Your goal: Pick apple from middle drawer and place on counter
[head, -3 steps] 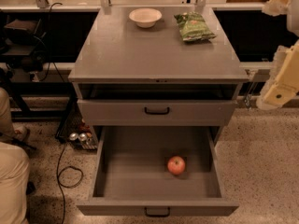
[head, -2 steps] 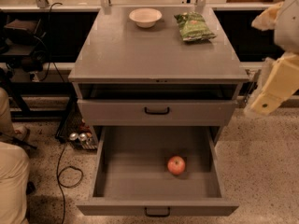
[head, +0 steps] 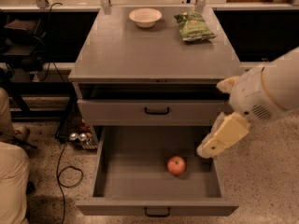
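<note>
my gripper (head: 217,139): over the right edge of the middle drawer (head: 117,207), up and right of the apple (head: 176,164); open
apple: on the drawer floor, right of centre, touching no wall
how I'd do it: shift left till I'm right above it, drop straight down, squeeze its widest part
watch out: upper drawer (head: 117,112) is ajar, so lift clear before heading for the counter (head: 154,55)
count: one apple, one white bowl (head: 145,17), one green bag (head: 194,26), two drawers
</note>
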